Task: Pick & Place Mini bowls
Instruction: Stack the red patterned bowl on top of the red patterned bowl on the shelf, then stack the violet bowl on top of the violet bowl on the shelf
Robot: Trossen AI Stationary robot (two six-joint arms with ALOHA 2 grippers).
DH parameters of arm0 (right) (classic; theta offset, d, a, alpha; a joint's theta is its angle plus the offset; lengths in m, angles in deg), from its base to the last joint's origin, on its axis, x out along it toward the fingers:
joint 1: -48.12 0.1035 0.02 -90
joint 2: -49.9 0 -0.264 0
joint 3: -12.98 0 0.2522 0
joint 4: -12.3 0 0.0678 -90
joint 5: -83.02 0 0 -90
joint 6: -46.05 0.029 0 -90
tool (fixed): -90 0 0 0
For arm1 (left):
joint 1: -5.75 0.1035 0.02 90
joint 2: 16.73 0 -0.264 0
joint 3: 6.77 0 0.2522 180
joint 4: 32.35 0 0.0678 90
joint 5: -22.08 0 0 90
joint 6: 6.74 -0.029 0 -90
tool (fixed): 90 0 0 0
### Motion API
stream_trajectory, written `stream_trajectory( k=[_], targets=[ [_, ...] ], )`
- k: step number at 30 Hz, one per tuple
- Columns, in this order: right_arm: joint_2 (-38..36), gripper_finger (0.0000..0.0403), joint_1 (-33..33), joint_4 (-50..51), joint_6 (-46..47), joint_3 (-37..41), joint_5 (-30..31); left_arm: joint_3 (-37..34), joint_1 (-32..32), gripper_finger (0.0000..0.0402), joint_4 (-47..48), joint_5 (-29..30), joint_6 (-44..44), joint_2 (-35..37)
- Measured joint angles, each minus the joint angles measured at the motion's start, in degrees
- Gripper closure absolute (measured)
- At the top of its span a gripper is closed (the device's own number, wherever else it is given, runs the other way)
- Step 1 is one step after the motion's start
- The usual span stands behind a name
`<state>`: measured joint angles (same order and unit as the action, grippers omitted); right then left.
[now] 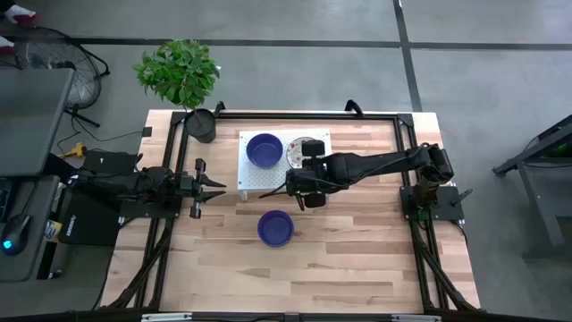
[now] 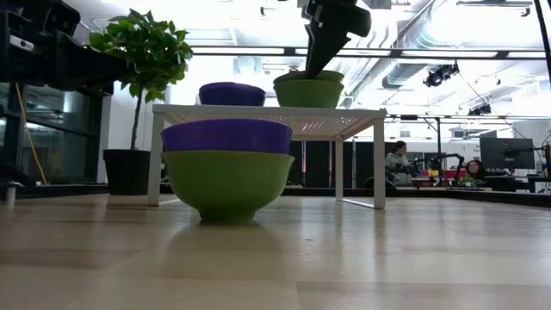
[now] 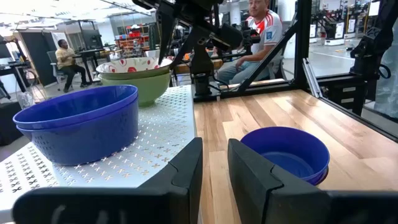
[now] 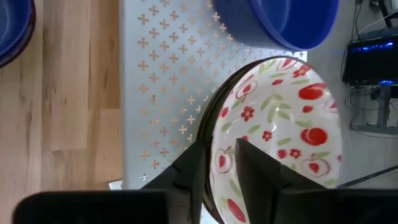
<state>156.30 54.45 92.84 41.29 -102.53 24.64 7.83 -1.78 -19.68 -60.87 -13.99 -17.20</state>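
A cream-white mini bowl with red-and-green floral inside (image 4: 280, 124) sits nested in a green bowl (image 2: 308, 91) on a white perforated rack (image 1: 261, 180). A stack of blue mini bowls (image 1: 264, 150) stands beside it on the rack. Another blue mini bowl (image 1: 275, 228), nested in a green one (image 2: 227, 185), rests on the table in front of the rack. My right gripper (image 4: 221, 155) is over the floral bowl, open astride its rim. My left gripper (image 1: 217, 186) waits, open, at the rack's left, touching nothing. My right gripper straddles the floral bowl's rim (image 4: 214, 140), one finger (image 4: 261, 180) inside the bowl and one finger (image 4: 186, 174) outside. It comes from above, slanting down (image 2: 320, 52). The bowl is upright, resting in the green bowl on the rack.
A black pot with a green plant (image 1: 202, 125) stands at the table's far left corner, near the rack. A black frame (image 1: 295, 114) runs along the table's edges. People sit in the room beyond (image 3: 261, 31). Bare wood lies toward the near edge (image 1: 295, 277).
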Motion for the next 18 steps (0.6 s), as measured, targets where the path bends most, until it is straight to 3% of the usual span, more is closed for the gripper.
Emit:
stream_trajectory(
  k=[8, 18],
  targets=[
    [-2.29, 0.0285, -0.37, -0.07, -2.44, -0.16, -0.14, 0.00, 0.00, 0.0330, 0.00, -0.03, 0.00, 0.02],
    [-5.13, 0.0279, 1.00, -0.31, -2.95, -0.20, -3.07, 0.00, 0.00, 0.0330, 0.00, -0.02, 0.00, 0.02]
  ],
)
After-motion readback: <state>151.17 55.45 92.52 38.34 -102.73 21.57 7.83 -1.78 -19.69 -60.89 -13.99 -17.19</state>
